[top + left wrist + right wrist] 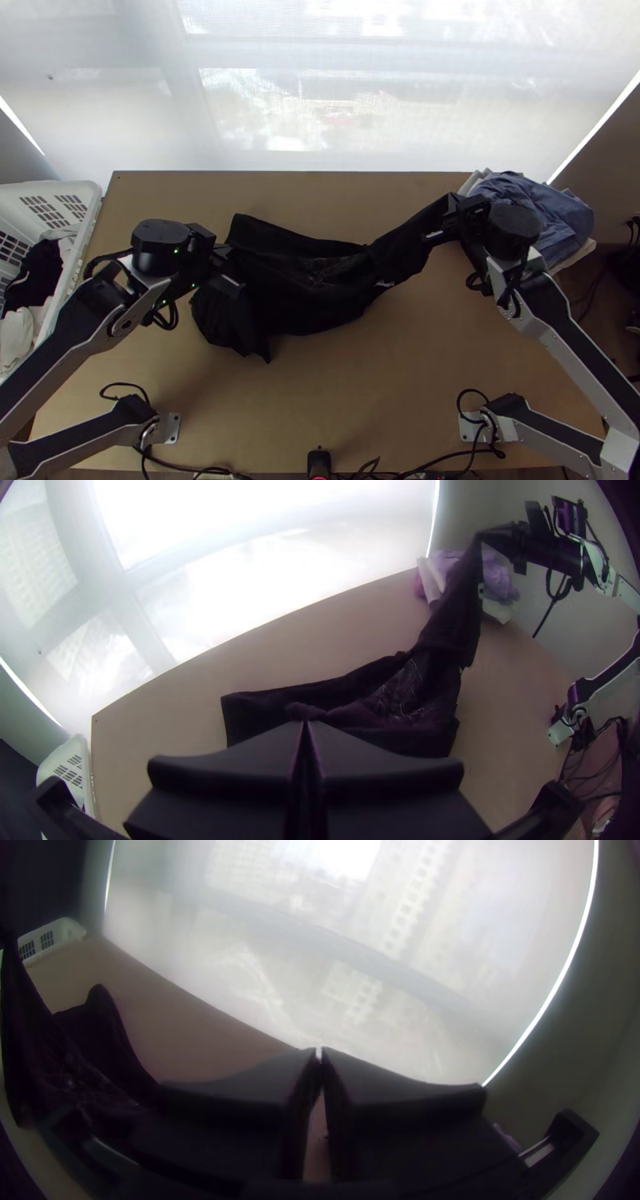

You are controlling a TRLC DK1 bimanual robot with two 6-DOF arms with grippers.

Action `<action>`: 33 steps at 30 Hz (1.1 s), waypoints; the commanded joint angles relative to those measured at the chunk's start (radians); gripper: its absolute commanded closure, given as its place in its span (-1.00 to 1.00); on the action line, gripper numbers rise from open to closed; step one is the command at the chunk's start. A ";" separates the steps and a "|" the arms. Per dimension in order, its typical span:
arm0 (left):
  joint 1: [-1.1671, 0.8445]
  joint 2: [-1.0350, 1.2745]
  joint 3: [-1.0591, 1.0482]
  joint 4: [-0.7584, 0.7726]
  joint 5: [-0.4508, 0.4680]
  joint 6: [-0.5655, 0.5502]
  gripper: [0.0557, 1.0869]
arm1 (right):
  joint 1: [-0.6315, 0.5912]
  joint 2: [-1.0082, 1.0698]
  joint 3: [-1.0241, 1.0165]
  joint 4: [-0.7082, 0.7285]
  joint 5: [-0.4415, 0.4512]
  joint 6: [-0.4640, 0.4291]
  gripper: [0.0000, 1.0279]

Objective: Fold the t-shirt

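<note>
In the top view my left gripper [230, 268] is over the left part of the black t-shirt [320, 280], and my right gripper [448, 219] is near the pile at the back right. The shirt lies bunched between them, one stretch rising to the right gripper, which is shut on its end. A loose part spreads below the left gripper. In the left wrist view the left gripper [305, 724] is shut at a bunched ridge of the t-shirt [373, 703]. The right gripper [319, 1052] has its fingertips together in the right wrist view, with cloth [100, 1060] beside it.
Folded blue and white clothes [552, 216] are stacked at the table's back right corner. A white basket [90, 210] with clothes stands at the left edge. Bare tabletop [352, 384] lies in front of the shirt. Cables run along the near edge.
</note>
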 commanded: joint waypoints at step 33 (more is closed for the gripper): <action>0.213 0.333 0.031 0.318 0.007 -0.061 0.93 | 0.812 0.705 0.357 -0.117 -0.183 0.112 -0.90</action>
